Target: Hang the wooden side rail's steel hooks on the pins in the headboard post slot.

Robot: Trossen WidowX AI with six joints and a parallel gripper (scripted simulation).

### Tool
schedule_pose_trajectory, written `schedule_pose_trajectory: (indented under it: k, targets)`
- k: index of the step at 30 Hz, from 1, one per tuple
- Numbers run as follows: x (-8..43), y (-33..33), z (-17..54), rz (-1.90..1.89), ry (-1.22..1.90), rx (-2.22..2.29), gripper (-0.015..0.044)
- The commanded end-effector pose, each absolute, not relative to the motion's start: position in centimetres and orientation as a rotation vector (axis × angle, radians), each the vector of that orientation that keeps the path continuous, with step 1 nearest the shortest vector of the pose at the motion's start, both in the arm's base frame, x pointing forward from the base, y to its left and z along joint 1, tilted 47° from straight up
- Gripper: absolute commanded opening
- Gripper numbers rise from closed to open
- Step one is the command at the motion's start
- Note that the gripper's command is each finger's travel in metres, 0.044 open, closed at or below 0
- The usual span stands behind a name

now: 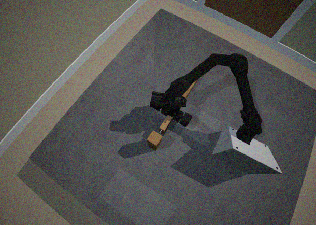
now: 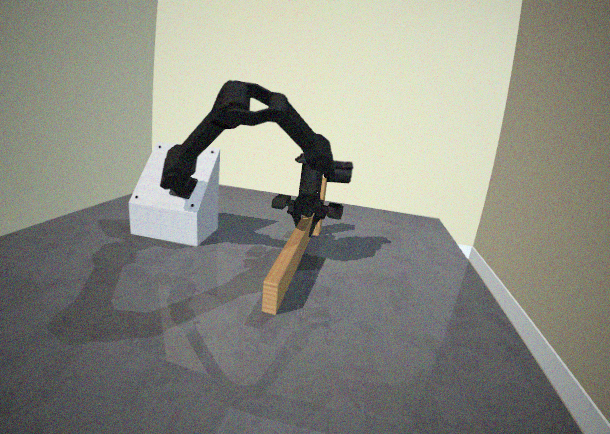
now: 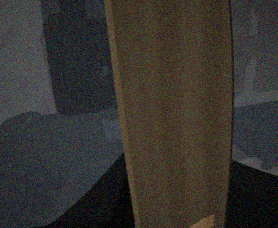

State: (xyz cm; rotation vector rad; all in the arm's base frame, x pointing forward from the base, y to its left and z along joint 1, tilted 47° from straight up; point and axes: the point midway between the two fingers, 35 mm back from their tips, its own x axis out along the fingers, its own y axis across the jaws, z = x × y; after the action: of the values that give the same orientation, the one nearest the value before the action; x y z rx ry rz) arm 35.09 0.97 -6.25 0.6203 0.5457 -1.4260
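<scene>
Near the post (image 1: 155,138) (image 2: 323,190), the gripper (image 1: 169,117) (image 2: 307,218) is closed partway on the rail (image 1: 166,123) (image 2: 288,263) (image 3: 174,115), its grip by the hook end, presumably to steer the hooks (image 1: 160,131) onto the pins. The far end sits low at the table (image 1: 145,179) (image 2: 380,356), likely serving as pivot; hook seating cannot be told.

Wooden rail (image 1: 165,124) (image 2: 288,262) (image 3: 174,110), striped grain; post (image 1: 154,139) (image 2: 323,188), wood; base (image 1: 255,149) (image 2: 163,221), matt white.
</scene>
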Motion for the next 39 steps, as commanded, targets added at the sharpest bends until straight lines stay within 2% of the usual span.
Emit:
schedule_pose_trajectory:
  k: [1,39]
  targets:
    - [35.24,1.60,-6.21,-1.412,0.546,0.626,0.0000]
    - [35.32,1.88,-6.50,-1.412,0.546,0.626,0.0000]
